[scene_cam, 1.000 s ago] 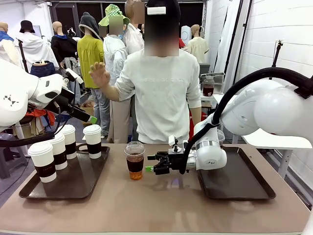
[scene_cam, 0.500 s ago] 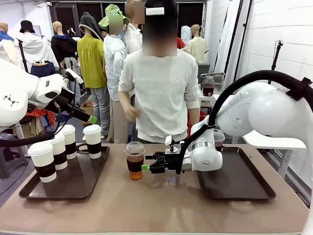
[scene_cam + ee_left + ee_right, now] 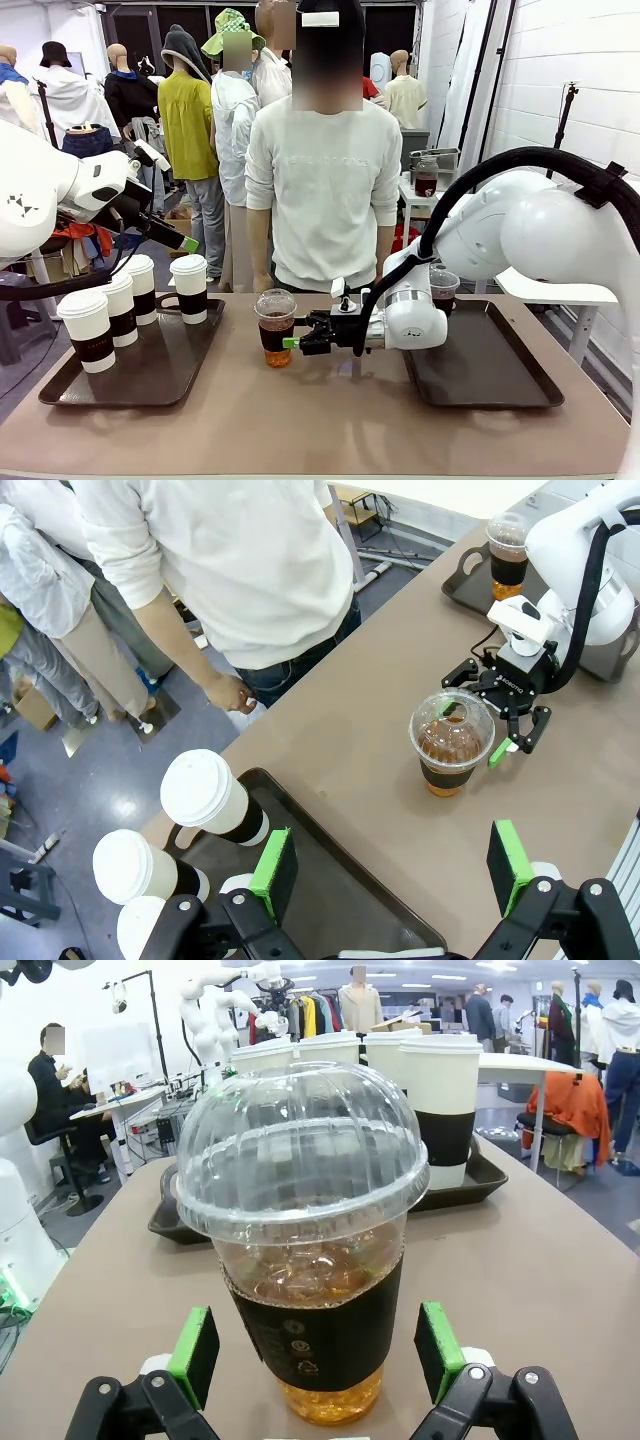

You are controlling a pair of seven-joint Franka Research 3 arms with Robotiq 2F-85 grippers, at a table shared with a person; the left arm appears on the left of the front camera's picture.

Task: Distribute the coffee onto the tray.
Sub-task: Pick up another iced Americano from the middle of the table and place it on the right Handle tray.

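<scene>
One clear dome-lidded cup of amber coffee [image 3: 275, 327] [image 3: 451, 742] [image 3: 305, 1260] stands on the bare table between the two trays. My right gripper [image 3: 296, 339] [image 3: 471, 730] [image 3: 316, 1355] is open at table height, its green pads on either side of this cup's lower half without touching it. A second clear cup [image 3: 442, 290] [image 3: 508, 555] stands on the right tray [image 3: 490, 375]. Several white lidded cups with brown sleeves [image 3: 189, 288] [image 3: 205, 792] [image 3: 440, 1090] stand on the left tray [image 3: 150, 375]. My left gripper [image 3: 185, 243] [image 3: 390, 858] hangs open above that tray, holding nothing.
A person in a white top [image 3: 325, 190] stands at the far table edge, one hand [image 3: 232, 692] hanging just beyond it. Bare table lies in front of the clear cup. Most of the right tray is free.
My right gripper has slid left along the table until its open fingers flank the clear cup. The person's raised hand has dropped to their side. The left arm has stayed still.
</scene>
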